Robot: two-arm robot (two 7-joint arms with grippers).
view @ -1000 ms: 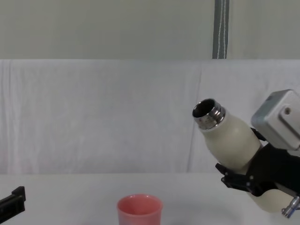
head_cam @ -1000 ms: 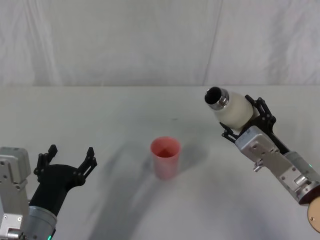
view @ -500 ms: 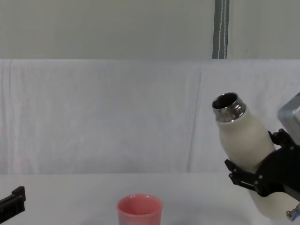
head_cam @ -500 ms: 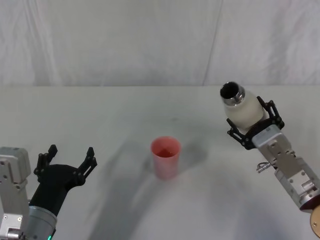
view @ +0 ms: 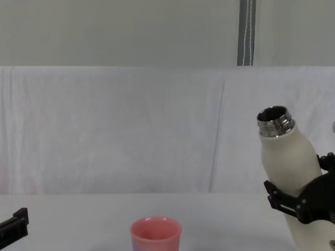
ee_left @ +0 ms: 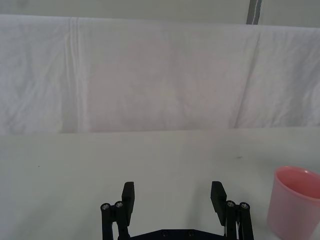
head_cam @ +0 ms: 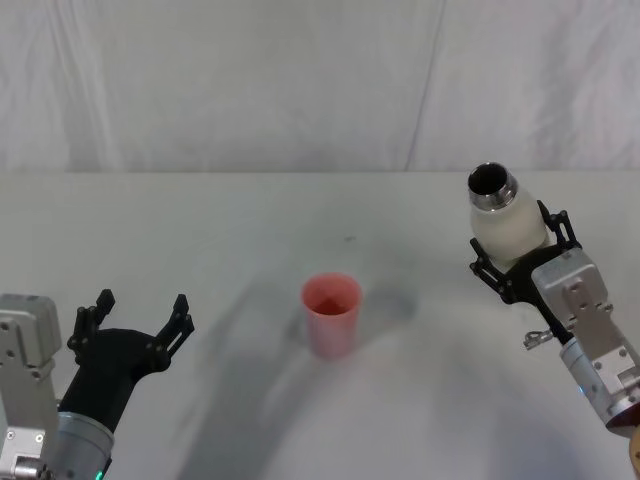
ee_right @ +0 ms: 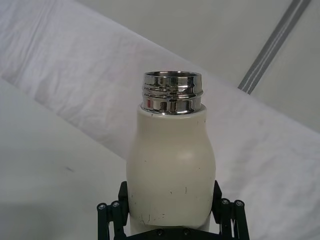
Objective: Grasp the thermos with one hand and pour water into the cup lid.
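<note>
1. Resting low at the near left of the table (head_cam: pixel 200 220), the left gripper (head_cam: pixel 135 318) is seen idle with its fingers (ee_left: pixel 128 193) spread wide and nothing between them.
2. Standing upright near the middle of the table, the pink cup (head_cam: pixel 331 314) is seen apart from both grippers, its mouth open upward; whether any water lies inside cannot be told.
3. Held at the right, well apart from the cup, the cream bottle (head_cam: pixel 507 222) is gripped around its lower body by the right gripper (ee_right: pixel 171 212), whose fingers are pressed against both sides of it. The bottle is tipped only slightly toward the cup, its uncapped steel neck (view: pixel 274 121) pointing upward.
4. The bottle is judged rigid and, if filled, fairly heavy; its matte skin should be less slippery than the polished neck, so a hold on the wide body is favoured.
5. The cup is judged light and easily knocked over by a careless approach.
</note>
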